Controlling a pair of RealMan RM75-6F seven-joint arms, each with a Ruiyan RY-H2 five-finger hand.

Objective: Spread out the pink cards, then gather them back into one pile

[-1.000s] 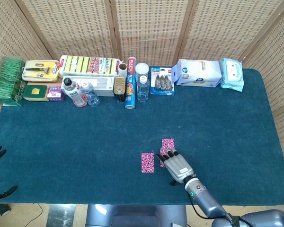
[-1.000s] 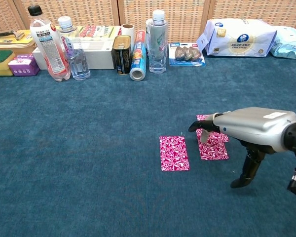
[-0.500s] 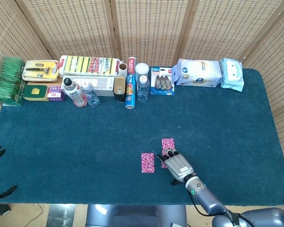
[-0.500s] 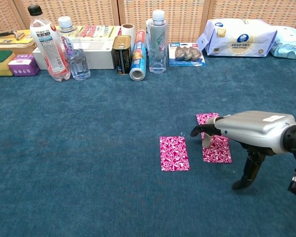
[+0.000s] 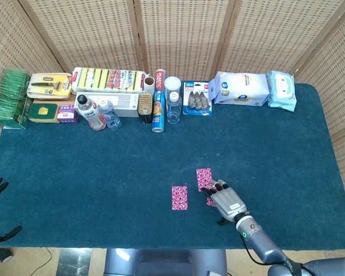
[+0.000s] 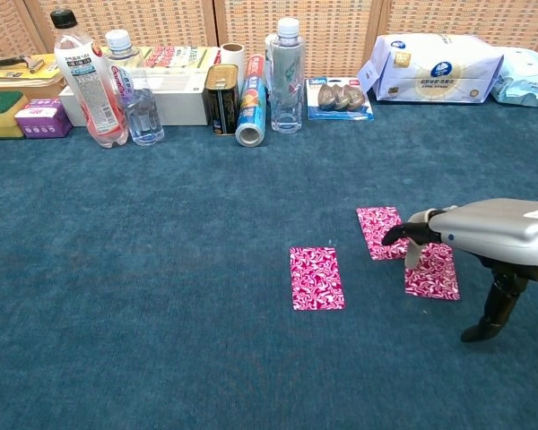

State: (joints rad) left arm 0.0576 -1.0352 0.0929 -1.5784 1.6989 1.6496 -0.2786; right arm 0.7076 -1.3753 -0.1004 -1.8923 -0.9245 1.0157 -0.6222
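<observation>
**Now we spread the pink cards**

From the head view, our right hand (image 5: 227,199) lies flat, fingers pressing one pink card (image 5: 210,200). From the chest view, three cards sit apart: left card (image 6: 316,278), middle card (image 6: 378,231), right card (image 6: 433,271). We think more spreading comes next.

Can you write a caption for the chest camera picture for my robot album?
Robot's right hand touches one of three pink cards on the blue table.

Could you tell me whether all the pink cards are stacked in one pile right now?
No, the chest view shows three pink cards spread on the table, the rightmost under the right hand's fingertips.
</observation>
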